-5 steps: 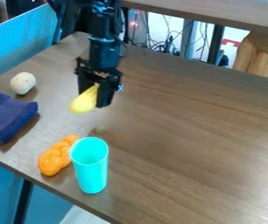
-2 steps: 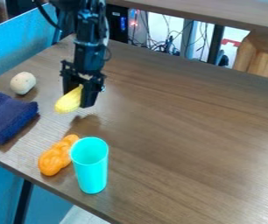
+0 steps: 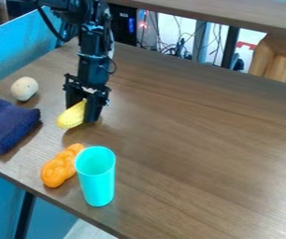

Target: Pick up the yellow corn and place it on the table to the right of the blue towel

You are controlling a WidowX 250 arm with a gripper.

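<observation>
**Black gripper (image 3: 83, 113) clamps yellow corn-like piece (image 3: 70, 117) beyond turquoise cup (image 3: 97, 183)**

In the camera view, my gripper hangs on the far side of the turquoise cup, a little to its left, with its jaws clamped on the yellow corn-like piece. The piece slants between them, its rounded end pointing down and to the left, low over the wooden table (image 3: 202, 140), well apart from the cup; I cannot tell whether it touches the tabletop. The black arm (image 3: 94, 49) comes in from the top edge, far beyond the cup, and reaches down to my gripper.

The cup stands upright, open end up, near the table's front edge. Just to its left lies an orange twisted piece (image 3: 59, 169), its upper end close by the cup's rim; I cannot tell whether the two touch. Farther left of the cup and beyond it, a folded dark blue cloth (image 3: 7, 125) rests near the table's left edge. Beyond the cloth, farther still from the cup, sits a whitish round object (image 3: 24, 88), near the blue panel (image 3: 20, 46) that runs along that side.
</observation>
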